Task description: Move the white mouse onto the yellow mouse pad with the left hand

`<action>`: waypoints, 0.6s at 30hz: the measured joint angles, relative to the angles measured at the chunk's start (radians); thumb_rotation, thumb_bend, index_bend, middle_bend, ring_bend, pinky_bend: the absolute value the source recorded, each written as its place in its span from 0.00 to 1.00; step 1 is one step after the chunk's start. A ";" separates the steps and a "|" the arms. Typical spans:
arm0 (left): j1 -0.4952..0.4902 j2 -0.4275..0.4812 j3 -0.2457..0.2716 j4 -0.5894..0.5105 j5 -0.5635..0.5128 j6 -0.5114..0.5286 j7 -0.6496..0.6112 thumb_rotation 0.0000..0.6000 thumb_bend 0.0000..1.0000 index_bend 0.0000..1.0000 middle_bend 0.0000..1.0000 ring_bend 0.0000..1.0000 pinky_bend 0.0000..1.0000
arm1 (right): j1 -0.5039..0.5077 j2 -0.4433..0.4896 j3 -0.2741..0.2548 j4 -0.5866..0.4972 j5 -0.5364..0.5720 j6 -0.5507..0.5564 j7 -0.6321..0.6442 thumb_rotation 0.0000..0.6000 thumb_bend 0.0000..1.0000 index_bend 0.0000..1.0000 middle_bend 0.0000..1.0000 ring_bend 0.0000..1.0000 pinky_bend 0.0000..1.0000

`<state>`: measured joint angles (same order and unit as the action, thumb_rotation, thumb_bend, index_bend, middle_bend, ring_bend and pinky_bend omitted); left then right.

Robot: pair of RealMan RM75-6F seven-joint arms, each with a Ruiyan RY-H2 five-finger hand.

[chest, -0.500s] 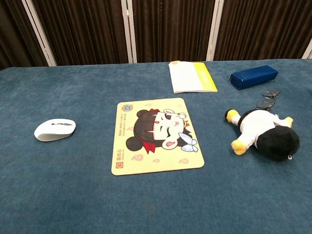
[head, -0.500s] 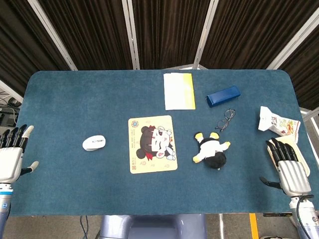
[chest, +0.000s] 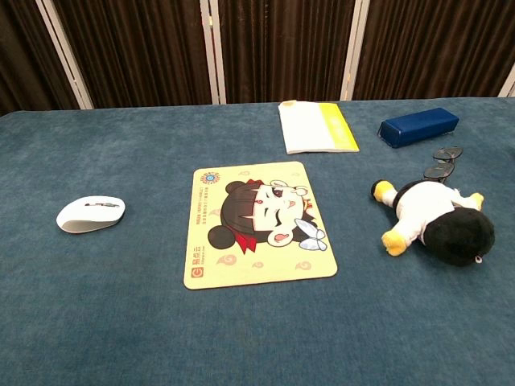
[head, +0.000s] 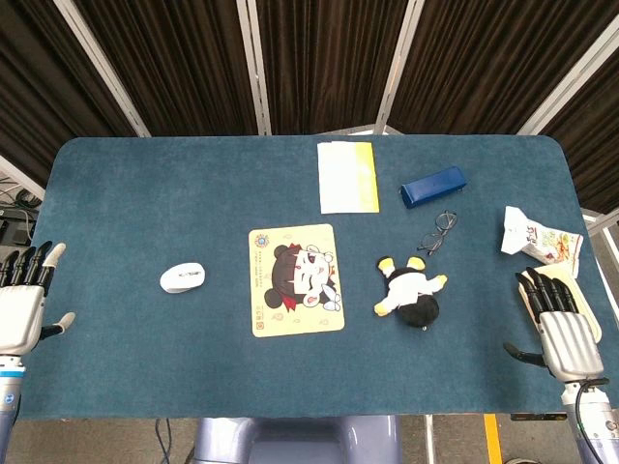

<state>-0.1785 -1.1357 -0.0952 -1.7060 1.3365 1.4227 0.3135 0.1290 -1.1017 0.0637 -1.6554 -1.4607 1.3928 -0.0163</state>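
Note:
The white mouse (head: 183,276) (chest: 90,214) lies on the blue table left of the yellow mouse pad (head: 296,278) (chest: 257,222), which bears a cartoon girl. A gap of bare cloth separates the two. My left hand (head: 23,304) hovers at the table's left edge, well left of the mouse, fingers spread and holding nothing. At the right edge my right hand (head: 563,329) is likewise open and empty. Neither hand shows in the chest view.
A plush penguin (head: 410,293) (chest: 433,220) lies right of the pad, with glasses (head: 437,232) behind it. A white-and-yellow booklet (head: 346,176), a blue case (head: 434,186) and a snack packet (head: 538,237) sit further back and right.

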 measured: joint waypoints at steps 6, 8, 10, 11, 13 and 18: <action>0.000 0.000 0.000 0.000 -0.001 0.000 -0.002 1.00 0.18 0.00 0.00 0.00 0.00 | 0.000 0.000 0.000 -0.002 0.001 0.000 -0.002 1.00 0.11 0.00 0.00 0.00 0.00; 0.000 0.000 0.000 0.000 0.000 0.000 0.000 1.00 0.18 0.00 0.00 0.00 0.00 | -0.001 0.000 0.000 -0.001 0.001 0.000 0.000 1.00 0.11 0.00 0.00 0.00 0.00; 0.001 0.000 0.001 -0.001 0.001 0.002 0.004 1.00 0.18 0.00 0.00 0.00 0.00 | -0.001 0.001 -0.001 0.000 0.000 0.000 0.003 1.00 0.11 0.00 0.00 0.00 0.00; 0.001 0.000 0.001 -0.001 0.001 0.003 0.006 1.00 0.18 0.00 0.00 0.00 0.00 | -0.001 0.001 -0.001 0.001 0.000 0.000 0.005 1.00 0.11 0.00 0.00 0.00 0.00; 0.001 -0.002 0.001 -0.002 0.001 0.004 0.009 1.00 0.18 0.00 0.00 0.00 0.00 | -0.001 0.002 -0.001 0.001 -0.002 0.001 0.009 1.00 0.11 0.00 0.00 0.00 0.00; 0.002 -0.003 0.000 -0.001 0.001 0.006 0.007 1.00 0.18 0.00 0.00 0.00 0.00 | -0.002 0.002 -0.002 0.002 -0.003 0.001 0.009 1.00 0.11 0.00 0.00 0.00 0.00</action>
<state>-0.1770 -1.1385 -0.0947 -1.7070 1.3372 1.4283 0.3208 0.1273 -1.0997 0.0618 -1.6532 -1.4640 1.3943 -0.0075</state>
